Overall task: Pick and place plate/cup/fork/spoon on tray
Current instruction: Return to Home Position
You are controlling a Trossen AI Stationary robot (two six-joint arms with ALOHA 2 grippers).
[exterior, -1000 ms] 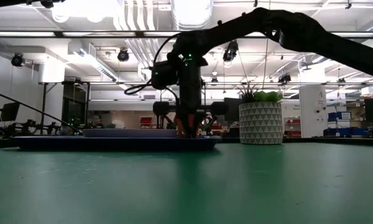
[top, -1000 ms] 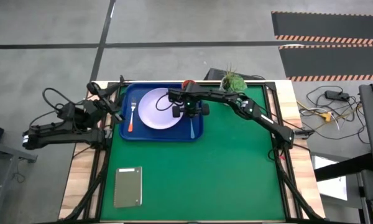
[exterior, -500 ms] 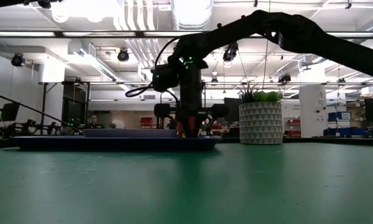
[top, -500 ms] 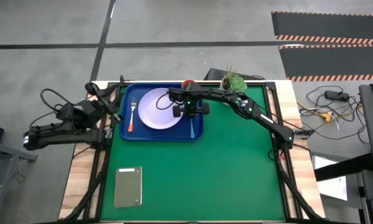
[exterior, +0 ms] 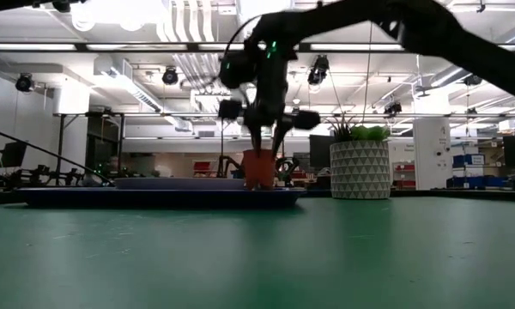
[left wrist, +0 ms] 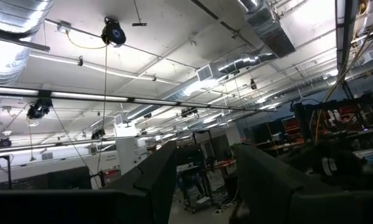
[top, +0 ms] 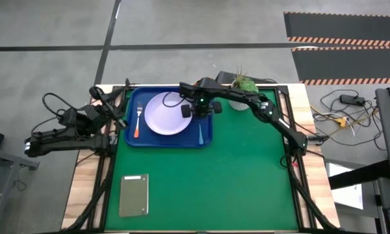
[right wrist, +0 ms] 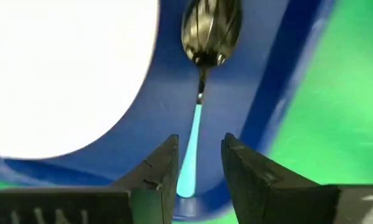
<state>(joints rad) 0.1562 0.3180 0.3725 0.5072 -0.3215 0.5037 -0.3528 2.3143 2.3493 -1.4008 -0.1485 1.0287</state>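
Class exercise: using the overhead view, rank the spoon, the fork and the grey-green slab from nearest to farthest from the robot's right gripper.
1. The spoon: on the tray's right side, just below the right gripper in the picture.
2. The fork: on the tray's left side, across the plate from the gripper.
3. The grey-green slab: on the green mat near the table's front left, well off the tray.

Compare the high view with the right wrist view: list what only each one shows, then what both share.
Only the high view shows the fork on the tray's left side, the left gripper waiting beyond the tray's left edge, a potted plant, and a grey-green slab. Only the right wrist view shows the right gripper's parted, empty fingers above the spoon handle. Both share the plate, spoon, and tray.
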